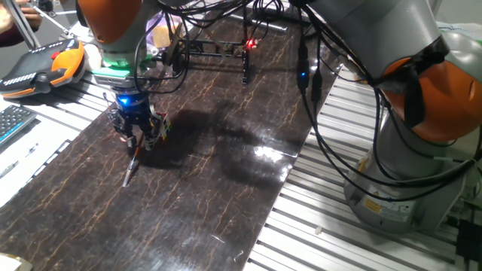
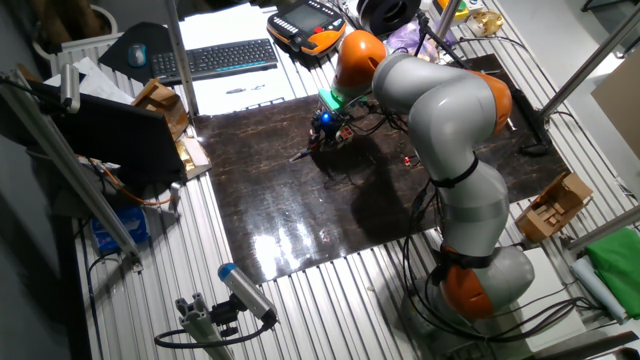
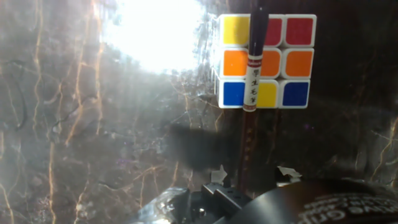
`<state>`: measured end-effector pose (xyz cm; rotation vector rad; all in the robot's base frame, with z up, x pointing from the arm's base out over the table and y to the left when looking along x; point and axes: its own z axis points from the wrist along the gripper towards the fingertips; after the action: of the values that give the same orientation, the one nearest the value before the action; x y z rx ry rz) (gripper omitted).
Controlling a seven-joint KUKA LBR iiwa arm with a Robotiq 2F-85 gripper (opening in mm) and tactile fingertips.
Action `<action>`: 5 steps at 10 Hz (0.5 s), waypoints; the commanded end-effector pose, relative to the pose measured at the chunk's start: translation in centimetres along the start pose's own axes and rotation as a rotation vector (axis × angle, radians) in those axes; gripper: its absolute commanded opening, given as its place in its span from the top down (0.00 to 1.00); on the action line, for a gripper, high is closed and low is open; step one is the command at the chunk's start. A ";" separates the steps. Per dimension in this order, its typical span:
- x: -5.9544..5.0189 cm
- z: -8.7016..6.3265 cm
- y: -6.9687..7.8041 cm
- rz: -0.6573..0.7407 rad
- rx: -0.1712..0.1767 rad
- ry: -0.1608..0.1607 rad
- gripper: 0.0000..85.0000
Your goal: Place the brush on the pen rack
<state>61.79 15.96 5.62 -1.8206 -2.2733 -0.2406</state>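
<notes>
- Your pincer (image 1: 134, 132) hangs low over the dark marbled bench (image 1: 226, 196), near its left edge in one fixed view.
- The brush (image 1: 132, 167) slants down from between its fingers, tip on or just above the bench; the fingers are still closing on the shaft.
- In the hand view, the brush (image 3: 253, 81) runs straight up across a multicoloured puzzle cube (image 3: 292, 62) lying beneath it.
- The pen rack (image 1: 215, 54), a black frame, stands at the far end of the bench, well apart from the pincer.
</notes>
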 end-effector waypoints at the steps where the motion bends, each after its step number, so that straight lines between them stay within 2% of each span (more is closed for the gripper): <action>1: 0.0 0.1 0.0 0.000 0.001 0.003 0.49; 5: -0.1 0.3 0.0 -0.010 0.003 0.009 0.52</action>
<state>61.81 15.91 5.32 -1.8037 -2.2758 -0.2465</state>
